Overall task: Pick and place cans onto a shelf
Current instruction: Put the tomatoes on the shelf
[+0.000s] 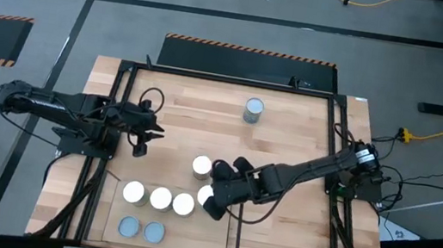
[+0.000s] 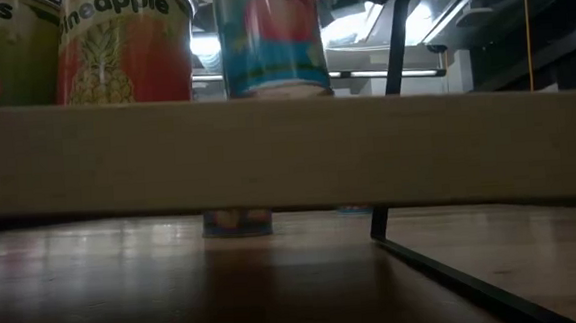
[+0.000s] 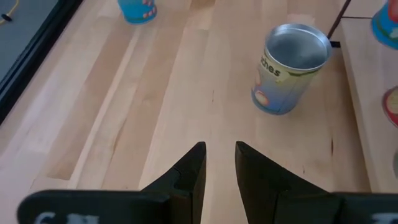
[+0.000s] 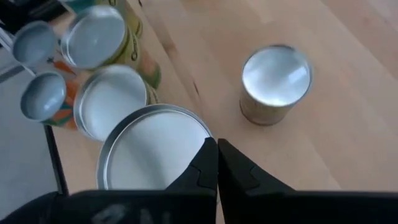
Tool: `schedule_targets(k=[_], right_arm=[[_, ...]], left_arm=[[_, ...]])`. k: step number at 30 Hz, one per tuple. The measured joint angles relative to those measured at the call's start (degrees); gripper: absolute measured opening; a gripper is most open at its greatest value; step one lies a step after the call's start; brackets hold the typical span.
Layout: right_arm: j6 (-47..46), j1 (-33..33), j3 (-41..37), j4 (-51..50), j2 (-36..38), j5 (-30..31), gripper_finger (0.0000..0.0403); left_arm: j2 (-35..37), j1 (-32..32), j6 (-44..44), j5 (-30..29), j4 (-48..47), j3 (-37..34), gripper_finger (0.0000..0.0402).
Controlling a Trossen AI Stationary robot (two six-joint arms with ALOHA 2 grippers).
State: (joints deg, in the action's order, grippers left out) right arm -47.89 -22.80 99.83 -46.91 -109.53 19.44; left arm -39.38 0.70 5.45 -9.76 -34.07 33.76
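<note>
From overhead I see the shelf at the near edge of the table, its light-wood board bounded by thin black rails. Six cans are on or at it: three white-topped cans in a row, a fourth white-topped can at the right end of that row, partly covered by the right arm, and two grey-topped cans in the nearer row. A seventh can stands on the table just beyond the shelf, close beside the right end effector. An eighth, grey-topped can stands well apart near the far edge.

The right end effector is over the shelf's right part; in my right wrist view its fingers are pressed together, holding nothing, directly above a large white can top.

The left end effector is over the table's left side, away from the shelf. My left wrist view shows its fingers narrowly parted with bare table between them and a can ahead.

In the low view, labelled cans stand on the shelf board.
</note>
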Motion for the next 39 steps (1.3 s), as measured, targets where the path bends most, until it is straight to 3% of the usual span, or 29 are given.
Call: schedule_targets(k=[10, 29, 39], right_arm=[[-5.87, -1.24, 0.02, -0.43, -1.62, -0.91, 0.0000], [-5.78, -1.47, 0.02, -0.48, -4.70, 0.11, 0.0001], [-5.80, -1.45, 0.02, -0.40, -4.92, -0.15, 0.0042]], left_arm=[[0.00, 2.50, -0.02, -0.02, -0.29, -0.02, 0.0079], [0.00, 5.98, -0.03, -0.10, -1.34, -0.02, 0.0079], [0.01, 6.96, -0.02, -0.46, -1.40, -0.02, 0.0079]])
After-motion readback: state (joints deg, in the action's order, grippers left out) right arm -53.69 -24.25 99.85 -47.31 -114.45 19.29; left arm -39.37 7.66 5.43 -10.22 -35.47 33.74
